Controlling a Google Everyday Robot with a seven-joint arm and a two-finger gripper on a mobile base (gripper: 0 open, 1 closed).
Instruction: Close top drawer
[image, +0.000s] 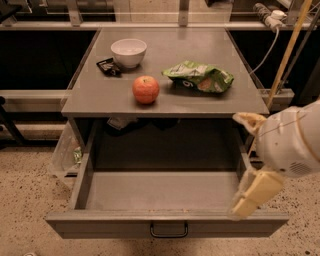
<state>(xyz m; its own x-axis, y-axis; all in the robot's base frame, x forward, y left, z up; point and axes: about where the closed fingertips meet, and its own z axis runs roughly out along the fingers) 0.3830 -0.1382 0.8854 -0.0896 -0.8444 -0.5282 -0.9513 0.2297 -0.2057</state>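
The top drawer (105, 224) is a wide, shallow grey metal drawer, pulled fully out from under the grey table top (220, 102). Its inside is empty, and a small black wire handle (169, 230) sits centred on its front. My gripper (251, 158), on a white rounded arm (292, 142), hangs at the drawer's right side near its front corner. One cream finger (248, 121) is up by the table edge. The other finger (254, 194) is low over the drawer's right wall. The fingers stand apart and hold nothing.
On the table top lie a white bowl (129, 51), a black packet (108, 66), a red apple (146, 89) and a green snack bag (198, 76). A clear plastic bag (65, 150) hangs at the left. A yellow pole (285, 55) and a white cable (265, 47) are at the right. The floor is speckled.
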